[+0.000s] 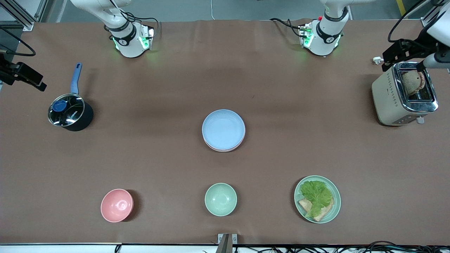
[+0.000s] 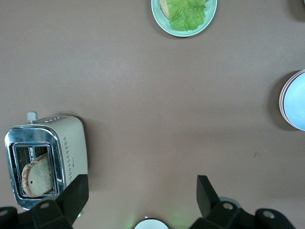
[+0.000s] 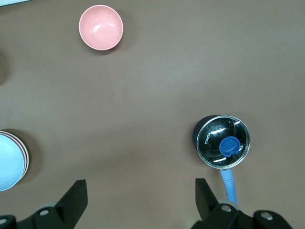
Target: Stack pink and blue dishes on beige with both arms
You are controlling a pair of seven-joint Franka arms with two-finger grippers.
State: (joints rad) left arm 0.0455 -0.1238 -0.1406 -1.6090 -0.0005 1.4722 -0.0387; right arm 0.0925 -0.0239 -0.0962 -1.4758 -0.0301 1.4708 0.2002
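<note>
The pastel blue plate point(image 1: 223, 129) lies on top of a stack at the table's middle. Under it, the pink plate point(image 1: 221, 149) shows only as a thin rim. The beige plate shows as a pale rim below the pink rim. My left gripper point(image 2: 141, 183) hangs open and empty high over bare table beside the toaster, with the stack's blue plate point(image 2: 298, 102) far off at the edge of its view. My right gripper point(image 3: 140, 188) is also open and empty, high over bare table between the stack's blue plate point(image 3: 9, 162) and the saucepan.
A dark saucepan point(image 1: 68, 112) with a glass lid and blue handle stands toward the right arm's end. A toaster point(image 1: 400, 95) holding bread stands toward the left arm's end. Nearer the front camera sit a pink bowl point(image 1: 117, 205), a mint bowl point(image 1: 220, 199) and a mint plate point(image 1: 334, 207) with lettuce and bread.
</note>
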